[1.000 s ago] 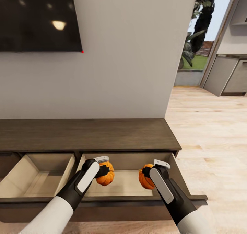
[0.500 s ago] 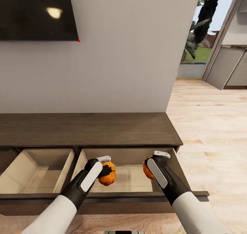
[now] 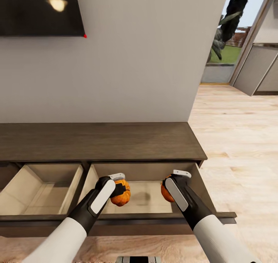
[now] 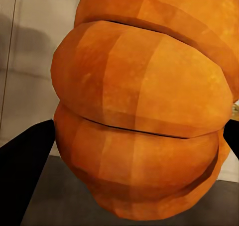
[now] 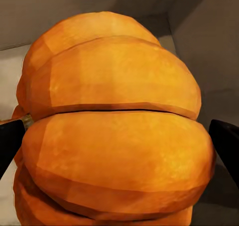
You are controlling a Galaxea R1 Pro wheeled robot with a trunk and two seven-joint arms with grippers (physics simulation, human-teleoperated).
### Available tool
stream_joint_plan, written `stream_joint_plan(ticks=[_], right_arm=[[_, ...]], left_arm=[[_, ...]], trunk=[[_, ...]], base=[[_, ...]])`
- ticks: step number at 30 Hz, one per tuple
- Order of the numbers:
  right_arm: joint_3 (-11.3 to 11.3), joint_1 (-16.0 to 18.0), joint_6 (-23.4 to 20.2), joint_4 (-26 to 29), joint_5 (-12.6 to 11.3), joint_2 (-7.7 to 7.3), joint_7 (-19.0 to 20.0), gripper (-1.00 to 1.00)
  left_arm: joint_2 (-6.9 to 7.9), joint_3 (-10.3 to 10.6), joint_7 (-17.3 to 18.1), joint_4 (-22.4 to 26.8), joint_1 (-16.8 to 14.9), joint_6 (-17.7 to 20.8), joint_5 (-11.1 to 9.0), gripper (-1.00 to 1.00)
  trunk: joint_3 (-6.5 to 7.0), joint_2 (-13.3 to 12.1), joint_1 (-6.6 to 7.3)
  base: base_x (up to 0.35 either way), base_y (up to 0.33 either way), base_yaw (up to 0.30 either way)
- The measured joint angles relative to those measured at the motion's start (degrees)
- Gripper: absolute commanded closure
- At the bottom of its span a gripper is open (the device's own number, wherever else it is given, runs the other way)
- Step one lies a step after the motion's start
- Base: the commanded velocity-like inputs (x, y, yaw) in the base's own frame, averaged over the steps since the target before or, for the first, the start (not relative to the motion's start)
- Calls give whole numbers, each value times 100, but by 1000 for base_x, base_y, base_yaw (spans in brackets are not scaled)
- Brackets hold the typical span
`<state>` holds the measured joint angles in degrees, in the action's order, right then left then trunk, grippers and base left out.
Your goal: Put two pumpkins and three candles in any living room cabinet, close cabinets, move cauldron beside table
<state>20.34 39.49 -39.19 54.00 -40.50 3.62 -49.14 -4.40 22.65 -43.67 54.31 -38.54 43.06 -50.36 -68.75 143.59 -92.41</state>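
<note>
Pumpkins were both up in the air over the right-hand open drawer [image 3: 144, 201] of the dark brown TV cabinet [image 3: 96, 141], one in each gripper. The left gripper [image 3: 117, 188] was clamped on the left pumpkin [image 3: 121, 193], which sat above the drawer's left half. The right gripper [image 3: 170, 185] was clamped on the right pumpkin [image 3: 166, 193], mostly hidden behind the arm, near the drawer's right wall. In the left wrist view the left pumpkin [image 4: 142, 106] had its ribs running crosswise between the black fingers [image 4: 22, 171], so its stem axis lay sideways rather than upright. Same deal in the right wrist view for the right pumpkin [image 5: 112, 126]. Couldn't see much of either stem. The other drawer [image 3: 40, 189] on the left stood open too.
</note>
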Motion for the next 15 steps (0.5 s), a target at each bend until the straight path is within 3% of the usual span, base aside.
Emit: stream_joint_plan(ticks=[4,13,14,15], right_arm=[[0,0,4,-1,-8,0,0,100],[1,-2,-13,4,-5,0,-8,100],[1,-1,-7,2,-12,1,-9,-100],[1,-2,-11,1,-7,1,-11,-100]], left_arm=[[-1,0,-2,2,0,0,-5,100],[10,0,7,14,-1,0,-3,100],[13,1,7,15,-1,1,-2,100],[14,1,4,13,-1,1,-2,100]], trunk=[[-89,5,-10],[-89,6,-10],[-89,6,-10],[-89,6,-10]], base=[[0,0,0],[0,0,0],[0,0,0],[0,0,0]])
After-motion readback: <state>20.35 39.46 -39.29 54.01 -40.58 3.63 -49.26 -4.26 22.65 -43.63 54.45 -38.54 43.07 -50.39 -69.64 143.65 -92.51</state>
